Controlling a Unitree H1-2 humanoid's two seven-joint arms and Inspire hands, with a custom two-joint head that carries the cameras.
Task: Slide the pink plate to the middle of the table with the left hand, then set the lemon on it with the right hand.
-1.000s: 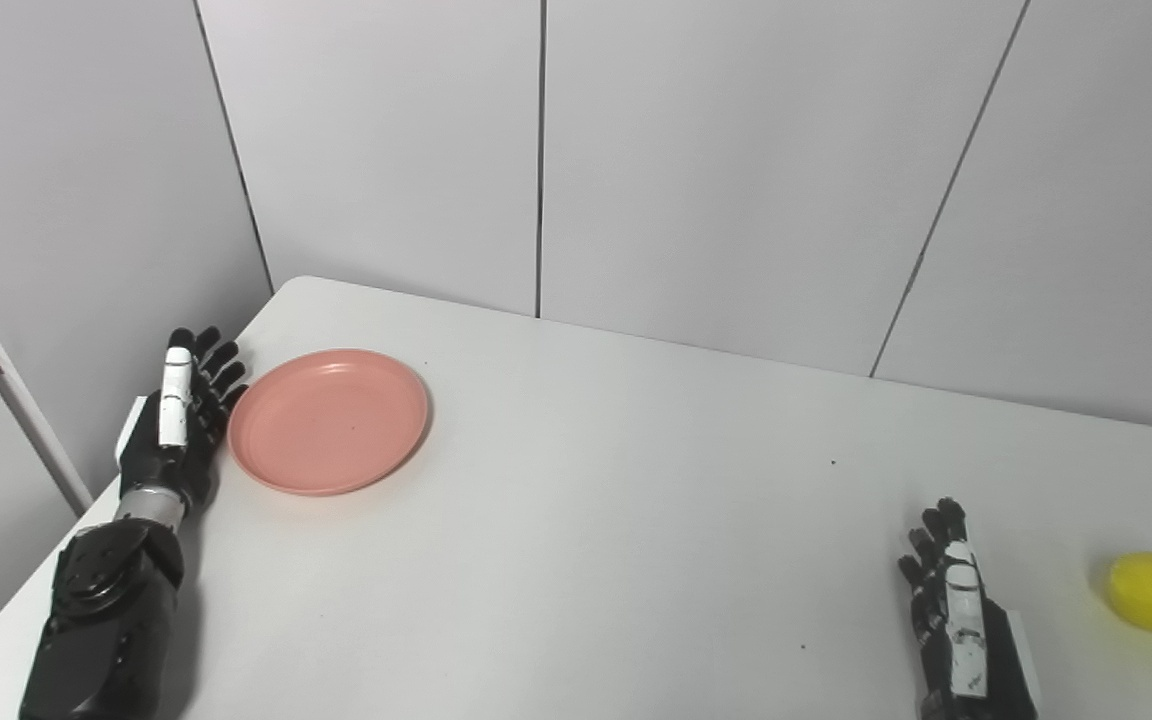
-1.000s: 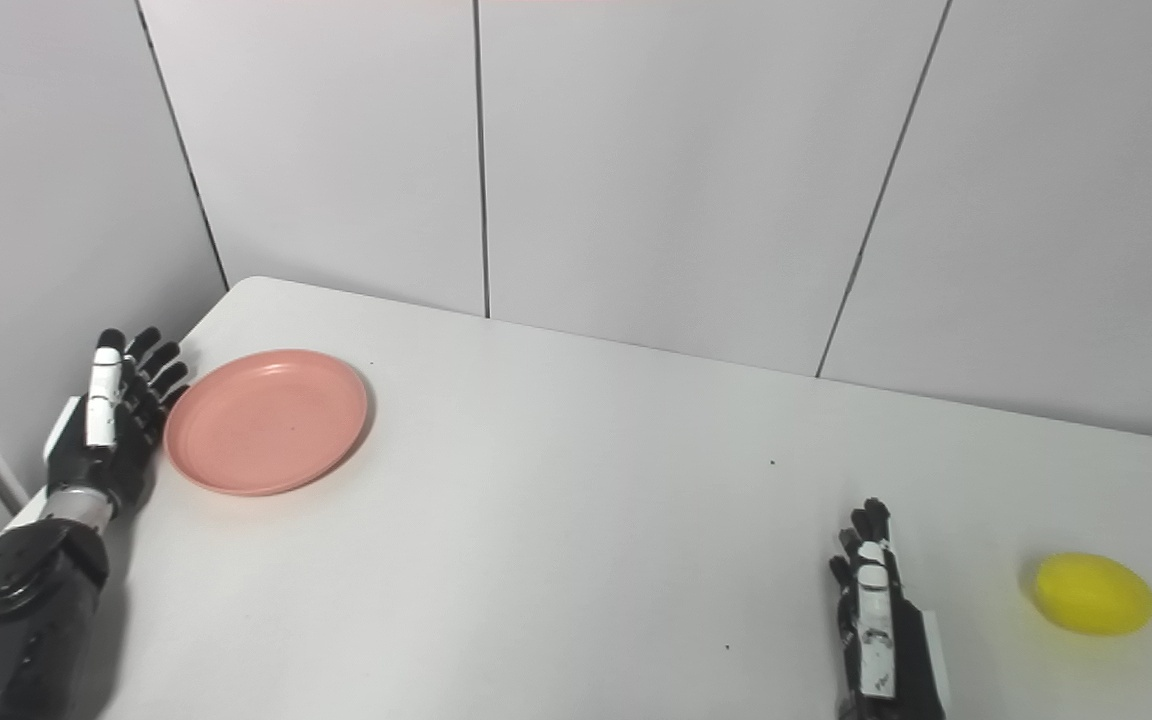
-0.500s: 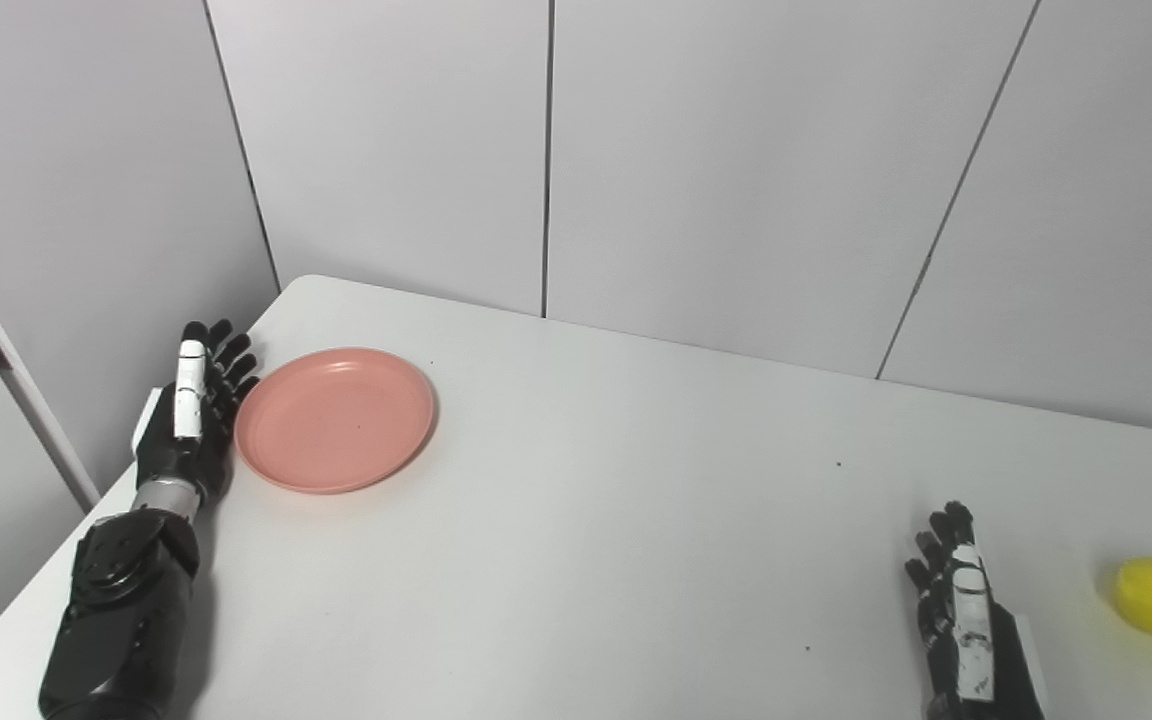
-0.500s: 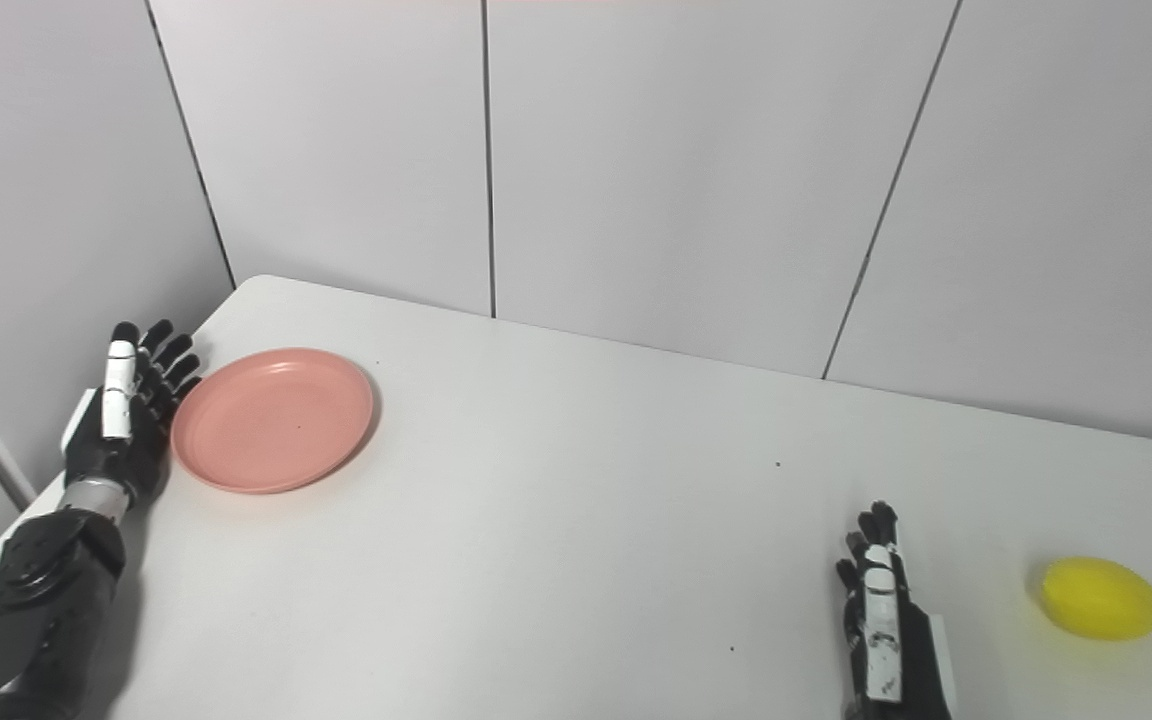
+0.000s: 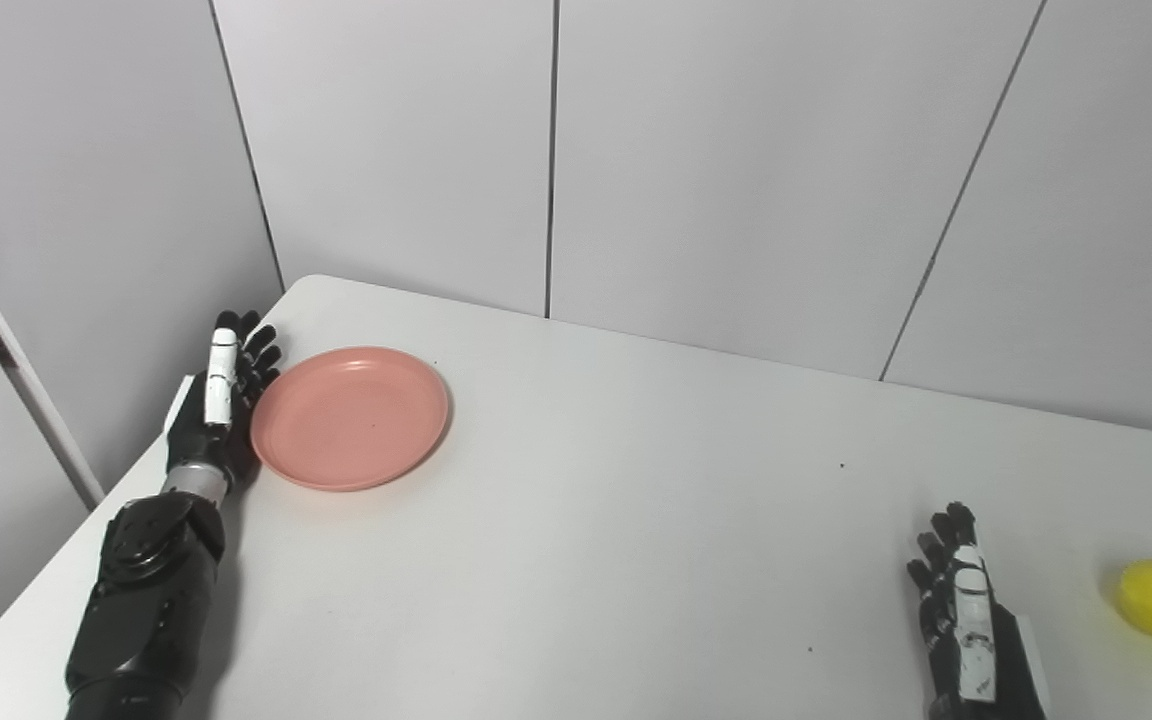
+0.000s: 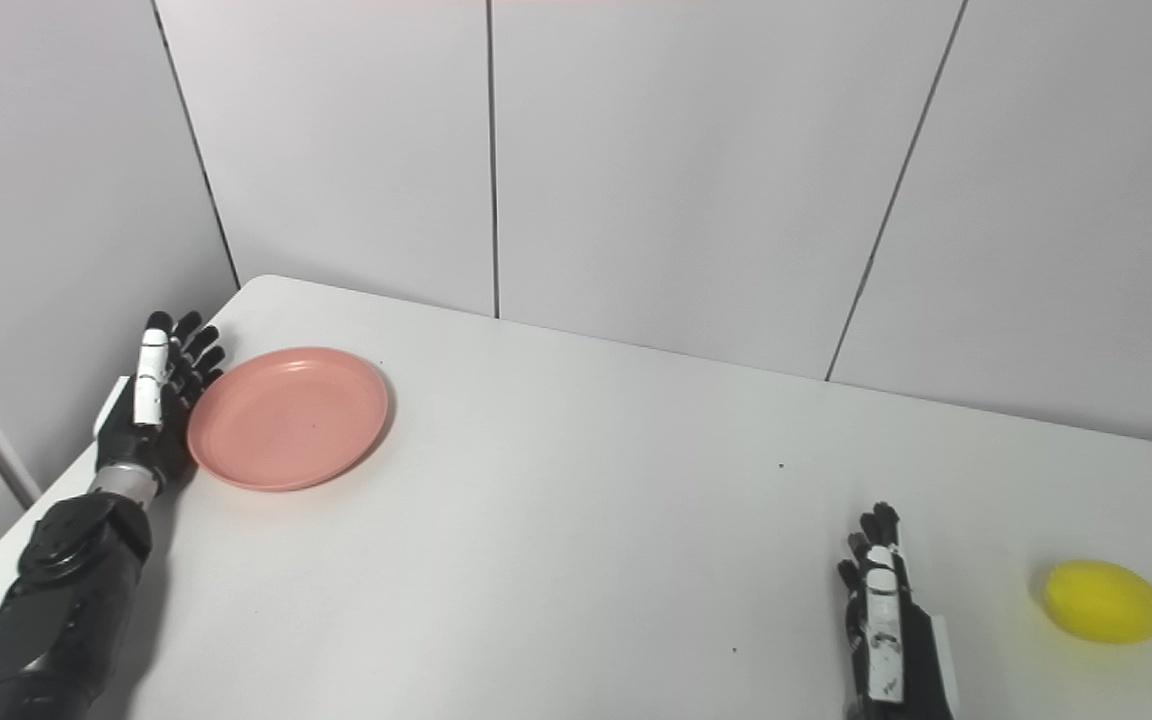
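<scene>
The pink plate (image 5: 351, 418) lies flat and empty on the white table (image 5: 636, 520), near its far left corner. My left hand (image 5: 218, 395) stands open at the plate's left rim, fingers straight and pointing away from me; it seems to touch the rim. The yellow lemon (image 6: 1104, 600) lies at the table's right side, near the front. My right hand (image 6: 881, 610) rests open on the table left of the lemon, a clear gap away, and holds nothing.
Grey wall panels close off the table at the back and on the left. The table's left edge runs just outside my left forearm (image 5: 141, 590). Small dark specks dot the white tabletop.
The whole picture has shifted a little to the right. My left hand has moved forward and in against the plate's left rim. The plate has barely shifted. The right hand and lemon stay put.
</scene>
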